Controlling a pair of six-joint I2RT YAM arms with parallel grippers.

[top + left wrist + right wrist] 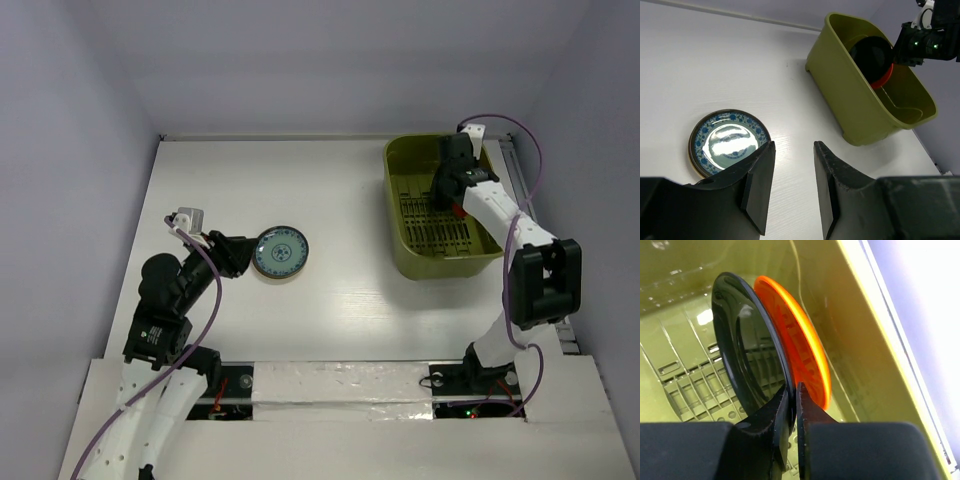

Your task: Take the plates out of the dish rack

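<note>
White bench (340, 310), green rack (450, 268) at right: the right fingers (785, 412) pinch the black plate (740, 350) by its rim inside it, orange plate (807, 357) just behind. The left fingers (760, 185) hang half open, empty, near a blue plate (729, 141). Next, likely: lift the black plate clear without dragging the orange.

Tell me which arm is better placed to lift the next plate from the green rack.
Right. The right hand is inside the olive-green plastic dish rack, pinching the rim of the glossy black round plate; the left hand hangs open beside the blue-patterned round plate.
</note>
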